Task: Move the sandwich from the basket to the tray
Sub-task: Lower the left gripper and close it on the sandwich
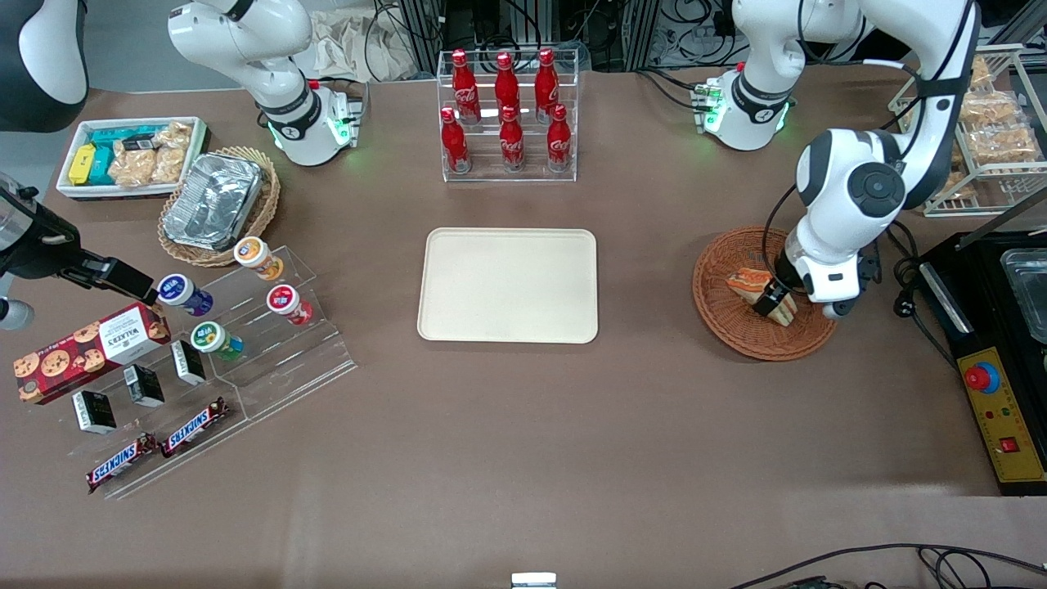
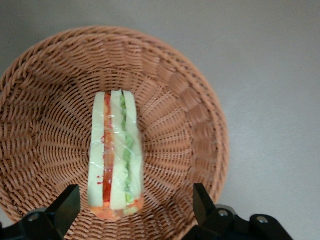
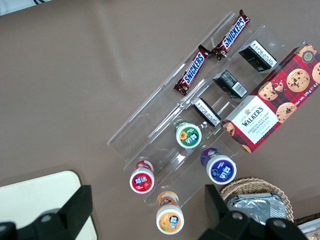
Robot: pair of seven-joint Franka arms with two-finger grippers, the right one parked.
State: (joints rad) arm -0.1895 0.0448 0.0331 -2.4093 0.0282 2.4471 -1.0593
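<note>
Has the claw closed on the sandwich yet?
No: the claw is open, its fingers apart well above the sandwich in the basket.

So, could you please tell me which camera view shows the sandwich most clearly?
The left wrist view: the sandwich lies unobstructed in the basket, filling layers visible, below the open end effector fingers. In the front view the arm partly covers the sandwich. The right wrist view doesn't show it.
</note>
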